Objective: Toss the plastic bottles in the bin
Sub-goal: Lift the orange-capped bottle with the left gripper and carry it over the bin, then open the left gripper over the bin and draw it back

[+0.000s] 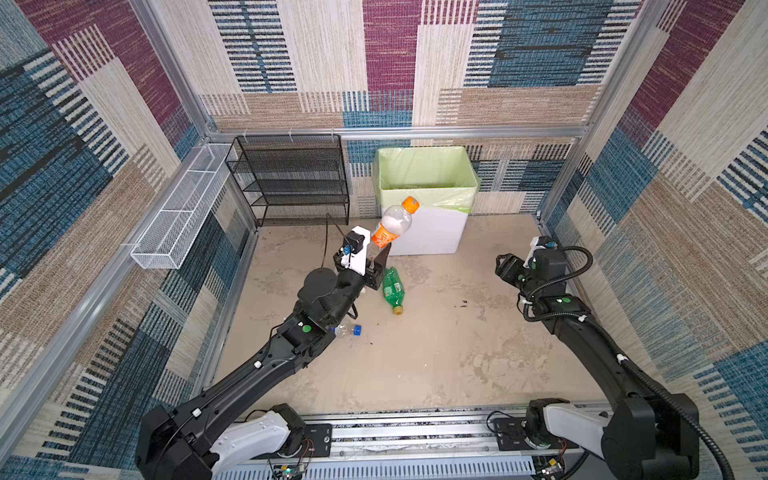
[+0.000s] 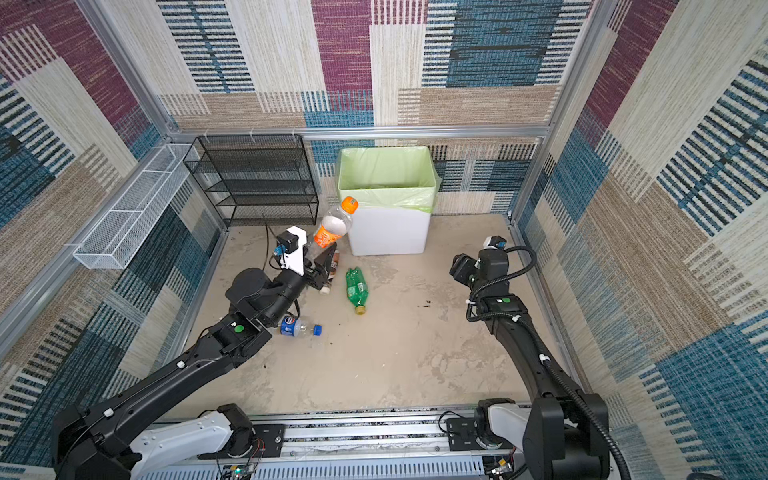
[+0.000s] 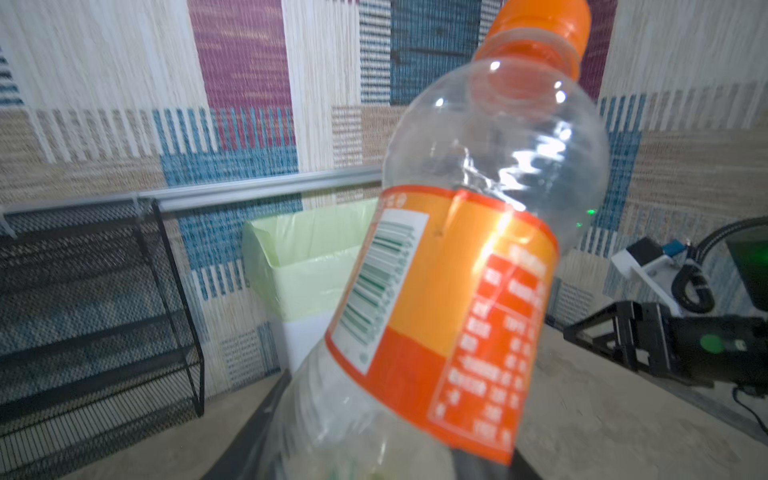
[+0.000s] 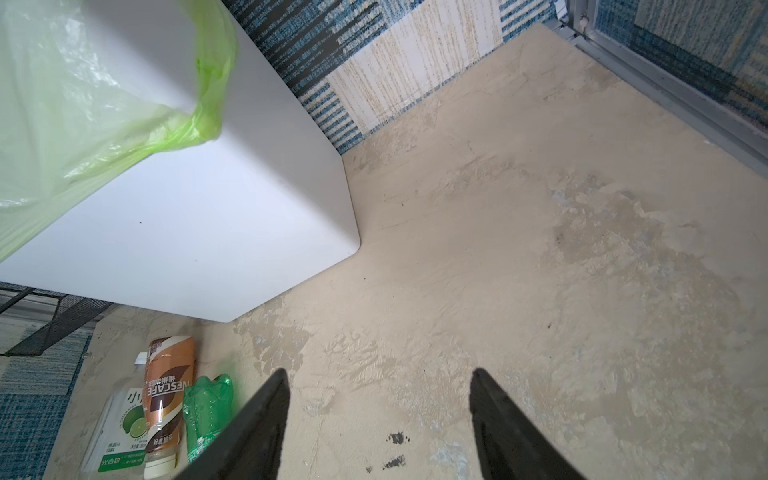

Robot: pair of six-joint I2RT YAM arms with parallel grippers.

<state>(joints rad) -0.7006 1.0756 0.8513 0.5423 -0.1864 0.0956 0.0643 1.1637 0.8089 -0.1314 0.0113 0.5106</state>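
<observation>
My left gripper (image 1: 377, 254) (image 2: 321, 254) (image 3: 374, 457) is shut on the base of a clear plastic bottle (image 1: 395, 222) (image 2: 334, 226) (image 3: 465, 266) with an orange label and cap. It holds the bottle tilted, cap up, just in front of the bin (image 1: 432, 235) (image 2: 390, 237) (image 3: 299, 266) (image 4: 187, 216). On the floor lie a green bottle (image 1: 392, 289) (image 2: 356, 289) (image 4: 208, 409), a blue-capped clear bottle (image 1: 349, 330) (image 2: 299, 326), a brown bottle (image 2: 333, 266) (image 4: 168, 399) and a lime-labelled bottle (image 4: 120, 432). My right gripper (image 1: 500, 266) (image 2: 455, 268) (image 4: 378, 374) hangs open over bare floor right of the bin.
A black mesh shelf rack (image 1: 291, 178) (image 2: 253, 178) stands against the back wall left of the bin. A long white wire basket (image 1: 183, 208) hangs on the left wall. Patterned walls close in three sides.
</observation>
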